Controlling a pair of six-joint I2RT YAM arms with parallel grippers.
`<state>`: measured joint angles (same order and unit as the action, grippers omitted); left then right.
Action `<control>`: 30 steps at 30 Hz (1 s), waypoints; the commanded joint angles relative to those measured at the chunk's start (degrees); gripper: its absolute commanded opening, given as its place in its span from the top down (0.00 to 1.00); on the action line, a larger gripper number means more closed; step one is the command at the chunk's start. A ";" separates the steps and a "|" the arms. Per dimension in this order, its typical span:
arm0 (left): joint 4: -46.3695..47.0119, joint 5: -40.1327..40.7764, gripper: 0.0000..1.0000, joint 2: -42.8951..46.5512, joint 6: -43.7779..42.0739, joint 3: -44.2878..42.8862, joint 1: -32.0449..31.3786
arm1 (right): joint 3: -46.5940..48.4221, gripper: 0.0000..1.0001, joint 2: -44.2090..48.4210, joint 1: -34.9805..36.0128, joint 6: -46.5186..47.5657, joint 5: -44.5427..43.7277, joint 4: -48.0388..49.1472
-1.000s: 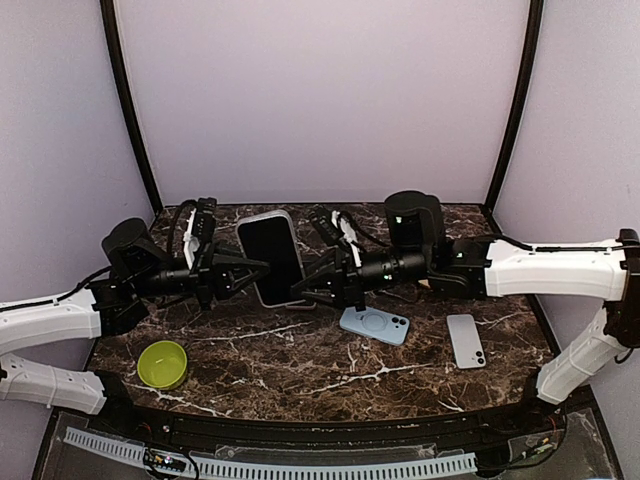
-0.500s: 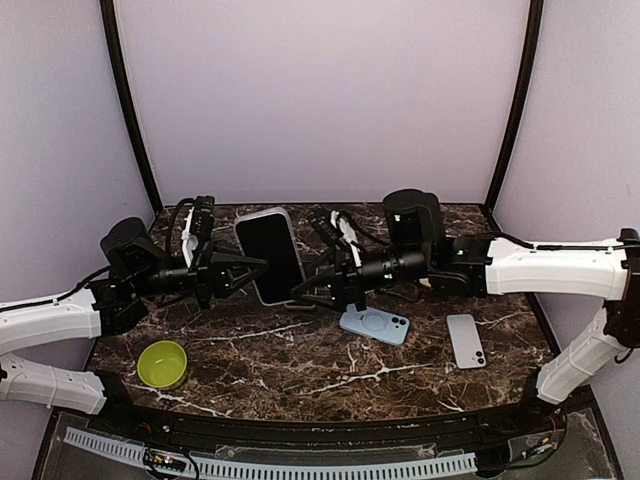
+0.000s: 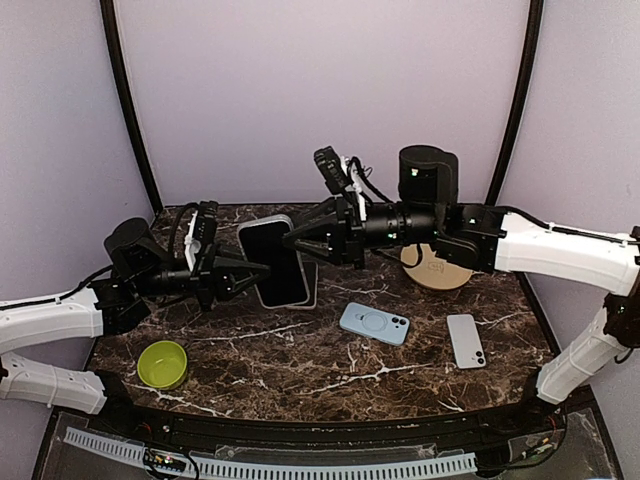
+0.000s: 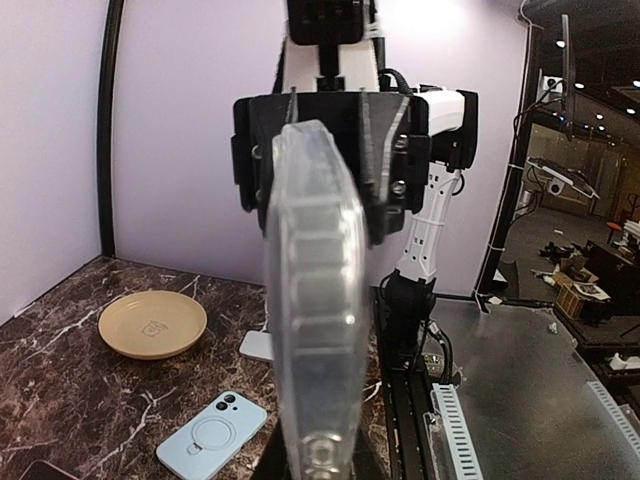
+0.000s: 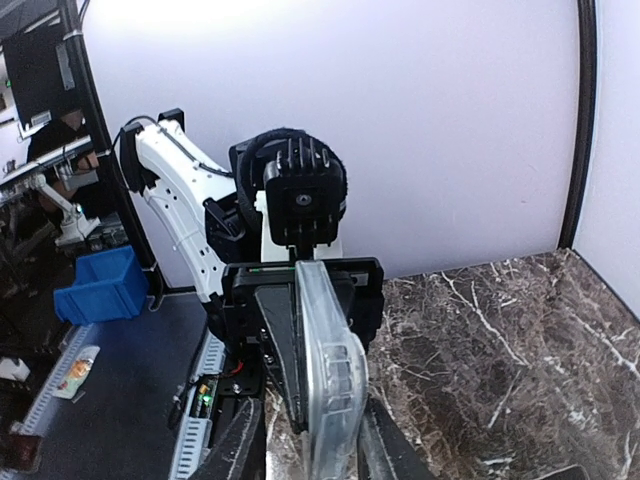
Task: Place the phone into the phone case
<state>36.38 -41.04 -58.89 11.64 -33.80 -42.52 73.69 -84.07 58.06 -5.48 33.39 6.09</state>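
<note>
Lilac walls close in a dark marbled counter (image 3: 300, 370). Above it both arms meet at the phone (image 3: 272, 262), which is held off the counter with its screen toward the overhead camera and appears to sit in the clear phone case (image 4: 315, 300). The left tool (image 3: 262, 272) is clamped tight on the case's left edge. The right tool (image 3: 297, 240) has climbed in the last second from the phone's lower right side to its upper right corner, uncovering the tan plate (image 3: 440, 270) behind it. I read that as a regrip to press another corner home, so the seating is probably close but not finished.

The overhead view shows the screen and a pale strip along the lower right edge, perhaps rim not yet seated. Both wrist views show the case only edge-on. From the right wrist, its fingers (image 5: 245, 440) stand either side of the rim, and I cannot tell whether they pinch it.
</note>
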 commanded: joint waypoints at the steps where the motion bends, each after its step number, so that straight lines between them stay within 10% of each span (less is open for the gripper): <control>1: 2.53 -0.76 1.00 0.52 -0.53 -1.35 0.25 | 1.44 0.79 -2.07 -0.23 -0.27 1.76 2.22; 7: 2.85 -0.92 1.00 -0.32 0.02 -1.40 0.23 | 1.29 0.99 -2.85 -0.32 0.52 1.88 1.66; 13: 2.30 -0.33 0.99 -0.72 -0.12 -1.60 0.20 | -0.78 1.00 -1.09 -0.71 0.28 0.97 3.26; 20: -4.20 8.66 0.44 -0.70 -3.19 -3.66 0.24 | -1.45 1.00 -0.16 -4.89 -5.53 -6.81 -0.57; 30: -27.47 45.45 0.22 -6.55 -5.80 -12.77 1.08 | 5.04 1.00 -12.74 -17.62 -22.96 -19.09 -11.29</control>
<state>19.14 -9.98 -63.29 6.63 -43.33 -42.11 73.87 -89.67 44.75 -18.65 19.49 -2.83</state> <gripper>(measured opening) 0.770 0.113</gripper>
